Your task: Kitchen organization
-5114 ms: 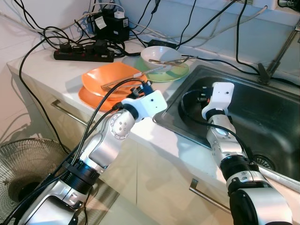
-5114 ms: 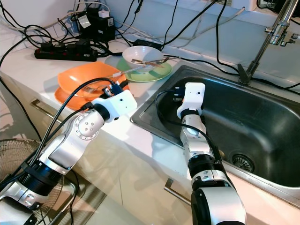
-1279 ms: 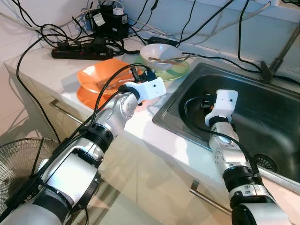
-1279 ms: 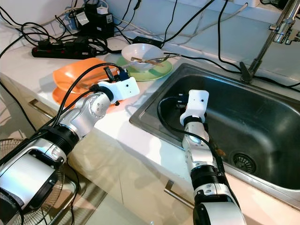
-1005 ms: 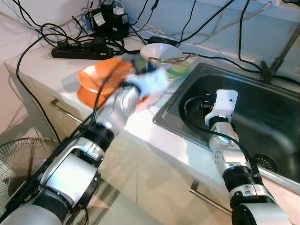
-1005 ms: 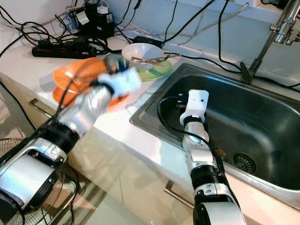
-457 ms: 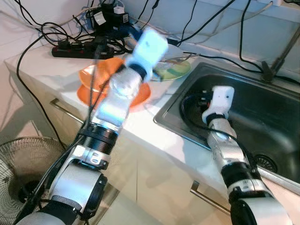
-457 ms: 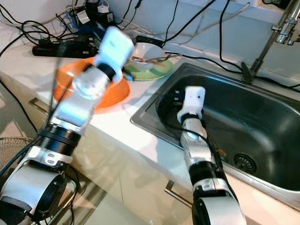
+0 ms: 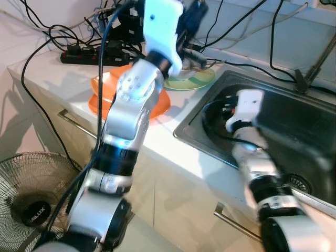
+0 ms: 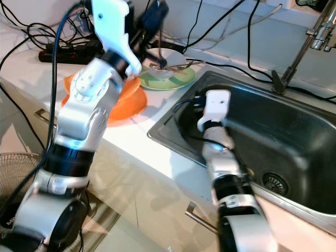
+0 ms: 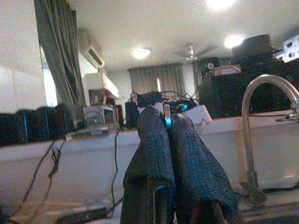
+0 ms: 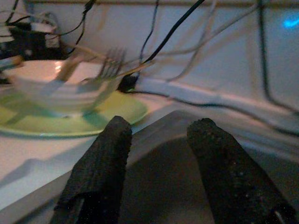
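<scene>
We stand at a white counter [image 9: 68, 73] with a steel sink [image 10: 294, 136] at 3 o'clock from the plates. Our left arm is lifted high, and our left gripper [image 10: 154, 21] is up in the air above the dishes. In the left wrist view its two black fingers [image 11: 154, 140] are pressed together, with a thin silvery tip poking out between them, but we cannot tell what that thing is.

Our right gripper [image 12: 156, 135] is just above the sink, near the sink's edge closest to the dishes. Its fingers [image 12: 100, 163] are spread apart and hold nothing.

A white bowl [image 10: 164, 59] sits on a green plate [image 10: 173, 80] at 12 o'clock on the counter, just beside the sink. A fork [image 12: 110, 67] and other pieces we cannot make out lie across the bowl. Orange plates [image 9: 107, 89] are stacked at 9 o'clock from the green plate, partly hidden by our left arm. A black power strip [image 9: 92, 55] and many cables lie at 11 o'clock. A faucet [image 10: 302, 44] stands behind the sink. A fan [image 9: 31, 199] sits on the floor at 7 o'clock.
</scene>
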`<state>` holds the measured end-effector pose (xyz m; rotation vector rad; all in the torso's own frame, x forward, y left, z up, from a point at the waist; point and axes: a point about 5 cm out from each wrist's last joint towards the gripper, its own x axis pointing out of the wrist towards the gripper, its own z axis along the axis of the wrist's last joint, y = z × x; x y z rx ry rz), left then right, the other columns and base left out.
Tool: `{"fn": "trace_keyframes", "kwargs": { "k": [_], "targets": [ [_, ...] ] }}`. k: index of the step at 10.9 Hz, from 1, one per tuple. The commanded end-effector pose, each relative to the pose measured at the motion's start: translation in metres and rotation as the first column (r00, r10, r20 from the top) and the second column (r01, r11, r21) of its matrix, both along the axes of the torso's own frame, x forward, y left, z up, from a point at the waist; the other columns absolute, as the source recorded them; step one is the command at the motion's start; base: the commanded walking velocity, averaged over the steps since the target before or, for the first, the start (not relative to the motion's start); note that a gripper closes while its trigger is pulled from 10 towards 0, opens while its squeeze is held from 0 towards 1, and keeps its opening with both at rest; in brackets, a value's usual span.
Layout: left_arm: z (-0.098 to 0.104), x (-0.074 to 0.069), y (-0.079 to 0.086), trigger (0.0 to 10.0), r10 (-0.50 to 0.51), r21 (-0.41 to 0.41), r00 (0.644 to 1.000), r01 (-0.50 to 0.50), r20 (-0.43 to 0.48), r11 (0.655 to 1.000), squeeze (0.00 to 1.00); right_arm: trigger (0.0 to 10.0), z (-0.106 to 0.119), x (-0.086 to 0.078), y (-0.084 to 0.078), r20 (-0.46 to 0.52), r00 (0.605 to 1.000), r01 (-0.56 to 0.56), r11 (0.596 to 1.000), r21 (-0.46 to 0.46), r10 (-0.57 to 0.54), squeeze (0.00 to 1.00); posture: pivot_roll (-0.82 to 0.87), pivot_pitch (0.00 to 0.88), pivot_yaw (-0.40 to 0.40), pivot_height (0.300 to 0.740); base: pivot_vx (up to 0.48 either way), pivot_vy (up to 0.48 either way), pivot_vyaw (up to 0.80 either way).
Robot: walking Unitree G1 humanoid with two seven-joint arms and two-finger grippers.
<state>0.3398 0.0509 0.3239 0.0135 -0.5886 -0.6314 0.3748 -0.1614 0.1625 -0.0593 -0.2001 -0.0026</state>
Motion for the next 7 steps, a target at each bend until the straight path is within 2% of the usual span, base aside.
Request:
{"fn": "trace_keyframes", "kwargs": {
  "k": [1, 3, 5, 6, 7],
  "targets": [
    [0.002, -0.003, 0.002, 10.0, -0.026, -0.01, 1.0, 0.026, -0.002, 1.0, 0.0, 10.0, 0.014, 0.001, -0.007, 0.057, 0.998, -0.008, 1.0, -0.005, 0.008, 1.0, 0.19, 0.0, -0.045, 0.74, 0.0, 0.0, 0.0],
    [0.002, -0.004, 0.004, 10.0, -0.046, -0.016, 0.999, 0.046, -0.022, 0.999, 0.0, 10.0, 0.034, -0.002, -0.021, 0.136, 0.987, -0.081, 0.995, -0.05, 0.087, 1.0, 0.18, 0.0, -0.03, 0.74, 0.0, 0.0, 0.0],
    [-0.001, -0.003, 0.004, 10.0, -0.062, -0.015, 0.997, 0.061, -0.048, 0.998, 0.0, 10.0, 0.038, -0.01, -0.023, 0.159, 0.964, -0.203, 0.977, -0.072, 0.212, 1.0, 0.17, 0.0, -0.012, 0.74, 0.0, 0.0, 0.0],
    [-0.005, -0.002, 0.004, 10.0, -0.068, -0.022, 0.995, 0.067, -0.07, 0.998, 0.0, 10.0, 0.038, -0.015, -0.019, 0.147, 0.942, -0.292, 0.953, -0.079, 0.301, 0.0, 0.17, 0.0, -0.008, 0.74, 0.0, 0.0, 0.0],
    [-0.012, 0.001, 0.005, 10.0, -0.077, -0.034, 0.992, 0.074, -0.101, 0.997, 0.0, 10.0, 0.037, -0.023, -0.012, 0.141, 0.897, -0.414, 0.908, -0.07, 0.419, 0.0, 0.16, 0.0, -0.002, 0.74, 0.0, 0.0, 0.0]
  ]
}}
